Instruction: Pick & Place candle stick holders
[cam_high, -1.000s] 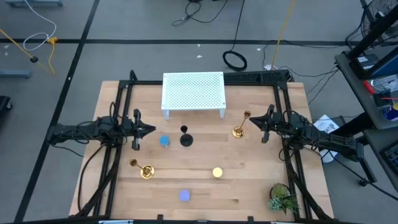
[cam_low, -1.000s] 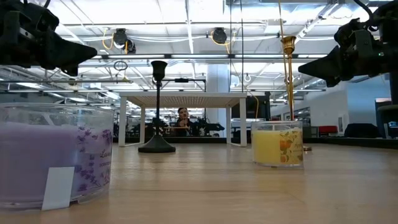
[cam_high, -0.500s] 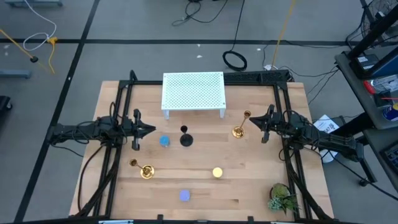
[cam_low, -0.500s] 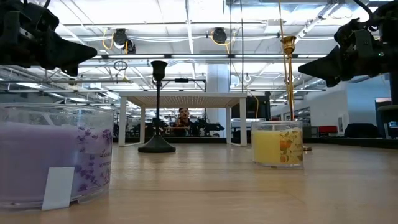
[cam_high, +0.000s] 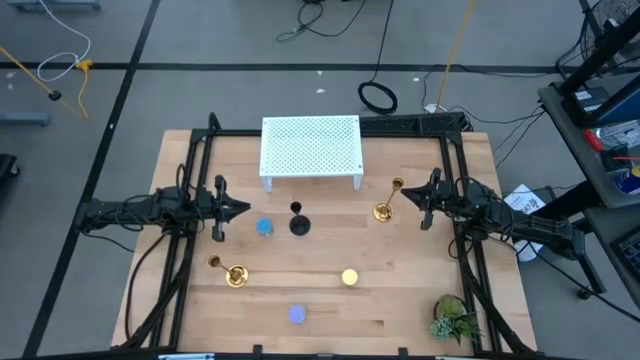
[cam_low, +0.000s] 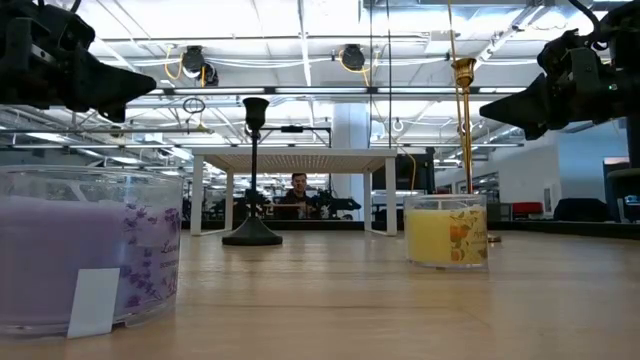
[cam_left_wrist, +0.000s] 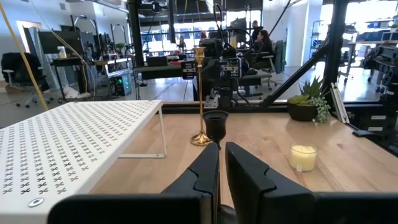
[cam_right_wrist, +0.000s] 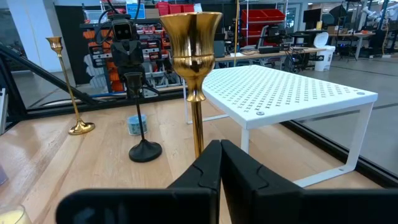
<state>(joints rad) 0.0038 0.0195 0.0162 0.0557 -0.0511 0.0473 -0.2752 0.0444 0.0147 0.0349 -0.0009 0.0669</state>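
One tall gold holder (cam_high: 383, 211) stands on its round base at the table's right, just in front of my right gripper (cam_high: 409, 198); it fills the right wrist view (cam_right_wrist: 194, 62). The other gold holder (cam_high: 234, 276) stands at the near left. The black holder (cam_high: 298, 225) and the blue cup (cam_high: 264, 227) stand mid-table, to the right of my left gripper (cam_high: 241, 208). The yellow cup (cam_high: 349, 277) and the purple cup (cam_high: 297, 315) sit nearer the front edge. Both grippers are shut, empty and held above the table.
A white perforated shelf (cam_high: 311, 148) stands on legs at the table's far middle. A green plant sprig (cam_high: 455, 318) sits at the near right corner. Black frame rails (cam_high: 190, 170) run along the left and right sides. A person sits far behind the table (cam_low: 297, 186).
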